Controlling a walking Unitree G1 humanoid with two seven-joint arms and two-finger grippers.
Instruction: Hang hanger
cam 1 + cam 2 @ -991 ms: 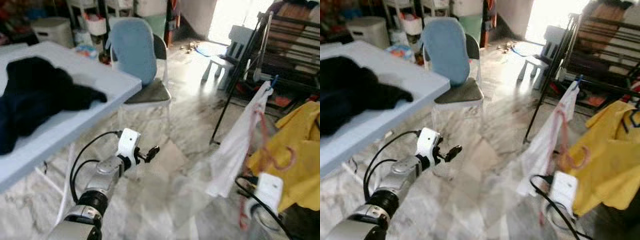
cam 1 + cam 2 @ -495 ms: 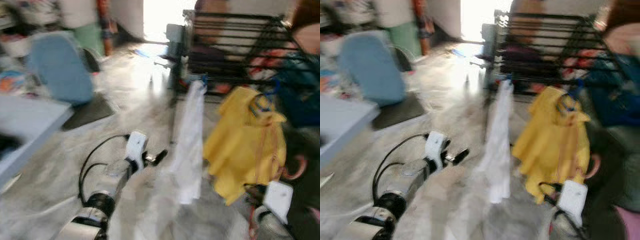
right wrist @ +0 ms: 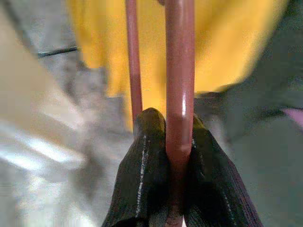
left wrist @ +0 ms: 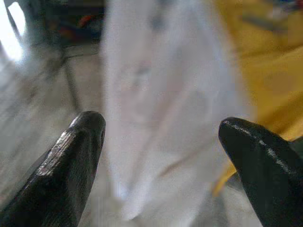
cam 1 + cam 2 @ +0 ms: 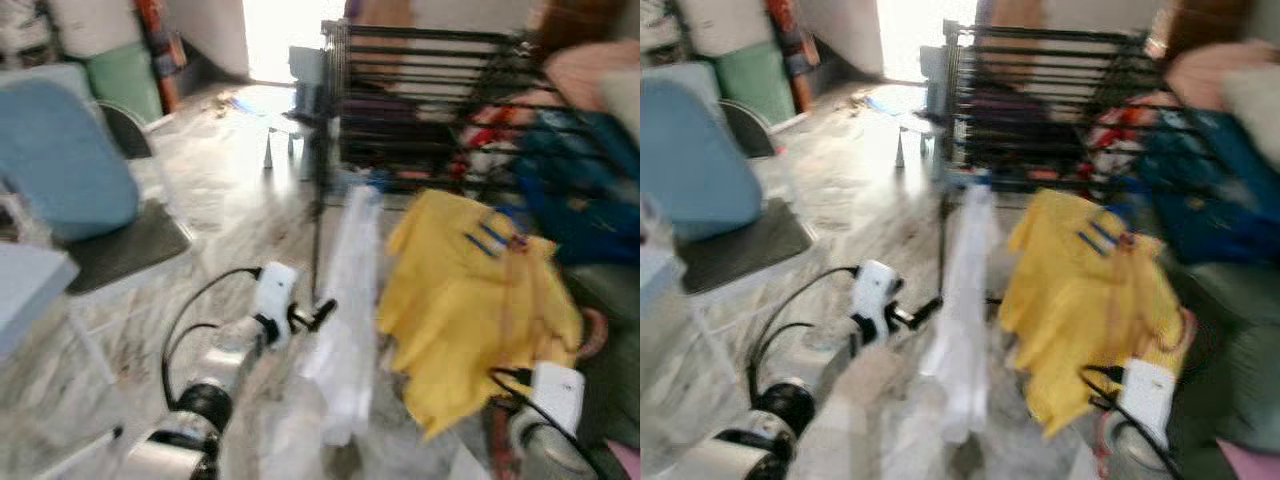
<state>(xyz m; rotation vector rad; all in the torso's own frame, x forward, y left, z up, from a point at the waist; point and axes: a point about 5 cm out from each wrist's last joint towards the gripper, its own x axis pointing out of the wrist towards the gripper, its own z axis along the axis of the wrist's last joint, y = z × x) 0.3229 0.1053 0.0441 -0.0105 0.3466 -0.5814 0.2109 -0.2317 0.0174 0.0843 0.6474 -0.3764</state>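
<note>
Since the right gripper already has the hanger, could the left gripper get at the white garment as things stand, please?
Probably yes. The left gripper is open and points at the white garment hanging close ahead, with nothing between them. The right gripper is shut on the hanger, beside the yellow garment.

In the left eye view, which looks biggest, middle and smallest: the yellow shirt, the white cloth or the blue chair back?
1. Yellow shirt, looks largest.
2. Blue chair back and hanging white cloth look about alike; blur makes ranking them unsure.
</note>
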